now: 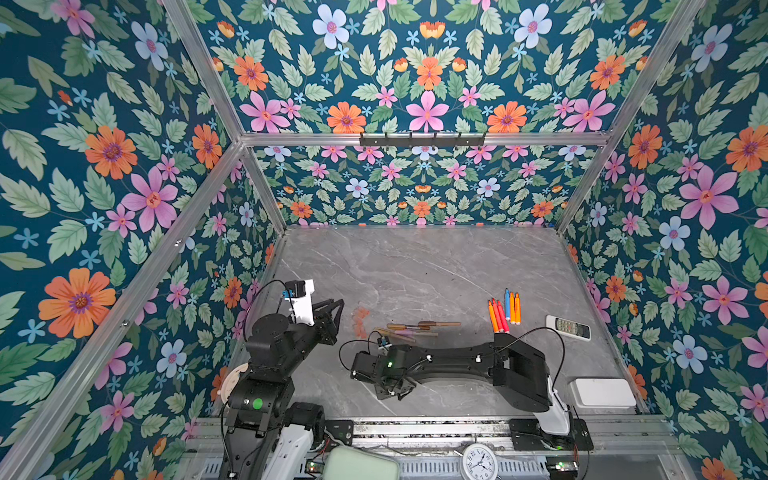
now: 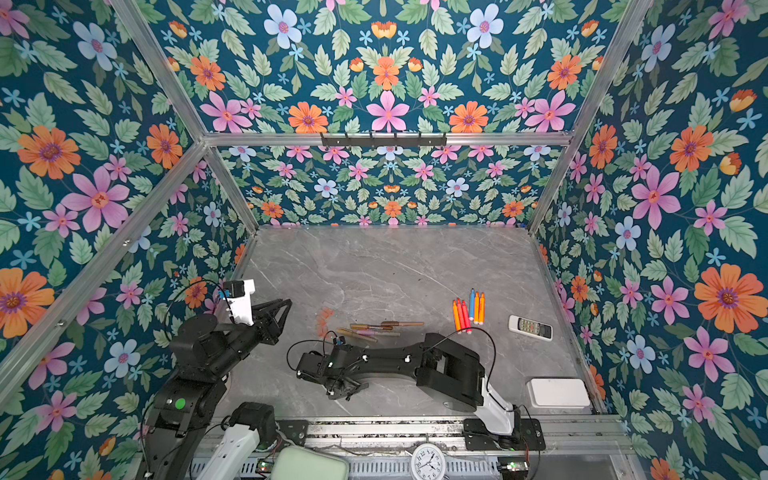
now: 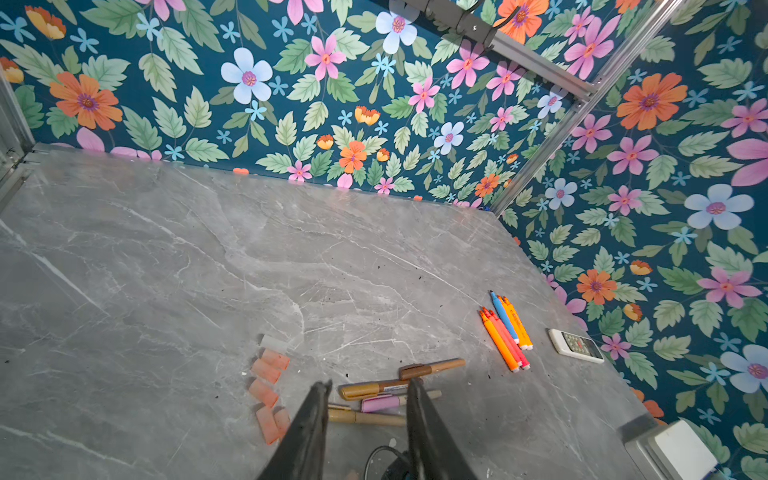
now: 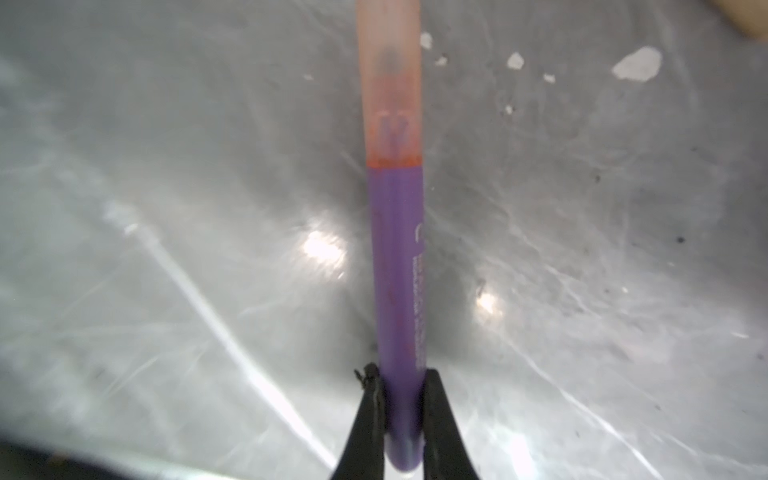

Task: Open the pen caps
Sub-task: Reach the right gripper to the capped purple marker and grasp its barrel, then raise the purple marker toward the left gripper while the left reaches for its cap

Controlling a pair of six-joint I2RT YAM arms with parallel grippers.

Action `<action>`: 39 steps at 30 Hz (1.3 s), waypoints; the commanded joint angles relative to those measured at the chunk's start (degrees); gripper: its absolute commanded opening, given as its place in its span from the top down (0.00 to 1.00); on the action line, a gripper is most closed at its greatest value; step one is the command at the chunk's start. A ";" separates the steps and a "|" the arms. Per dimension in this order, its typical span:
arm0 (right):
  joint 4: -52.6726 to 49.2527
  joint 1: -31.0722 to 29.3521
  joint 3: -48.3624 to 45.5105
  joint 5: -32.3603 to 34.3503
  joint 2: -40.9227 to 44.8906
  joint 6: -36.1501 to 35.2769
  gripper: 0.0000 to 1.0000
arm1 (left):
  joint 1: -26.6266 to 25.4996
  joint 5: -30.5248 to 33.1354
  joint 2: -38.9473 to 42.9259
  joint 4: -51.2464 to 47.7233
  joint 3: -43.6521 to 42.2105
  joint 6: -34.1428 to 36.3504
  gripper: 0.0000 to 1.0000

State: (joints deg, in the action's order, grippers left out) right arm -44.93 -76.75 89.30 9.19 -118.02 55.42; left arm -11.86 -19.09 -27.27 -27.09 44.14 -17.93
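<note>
The right hand (image 4: 402, 376) is clamped on the tail end of a purple pen (image 4: 397, 270), which runs out ahead of it over the desk (image 4: 166, 208), its pinkish cap (image 4: 390, 83) on the far end. The left hand (image 3: 370, 384) stands part open and holds nothing, with loose caps (image 3: 266, 371) just to one side of it and brown and gold pens (image 3: 432, 368) just ahead of it.

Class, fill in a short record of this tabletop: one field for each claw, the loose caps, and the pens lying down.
Right claw: shut on a purple pen, its orange-pink cap on
Left claw: open, empty, above the table
Loose caps: orange-pink cluster on the table
Bright pens: side by side near the remote
Brown and pink pens: lying mid-table
</note>
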 commanded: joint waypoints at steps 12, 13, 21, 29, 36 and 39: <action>17.68 12.93 -26.93 -7.85 33.67 -22.52 1.00 | -0.10 -6.34 -13.91 22.68 -9.26 -21.73 0.57; 18.34 14.64 -28.41 -9.90 36.43 -24.00 1.00 | -0.18 -7.54 -16.02 28.55 -11.20 -25.51 0.57; 17.62 24.99 -31.61 -24.04 46.12 -31.35 1.00 | -5.46 -9.08 -38.47 52.10 -7.89 -38.26 0.50; 15.04 31.32 -27.65 -31.92 45.05 -32.55 1.00 | -9.84 -12.34 -51.52 56.58 1.94 -43.59 0.51; 7.68 34.21 -21.78 -31.32 41.62 -35.15 1.00 | -14.86 -13.30 -53.86 61.14 0.62 -48.03 0.51; 8.11 34.36 -22.49 -30.85 40.53 -34.93 1.00 | -16.63 -13.27 -53.35 62.76 -0.58 -47.98 0.51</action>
State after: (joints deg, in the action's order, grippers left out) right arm -34.79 -42.35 66.87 -21.85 -76.90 21.47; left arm -27.62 -31.62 -80.95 31.07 44.14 -64.51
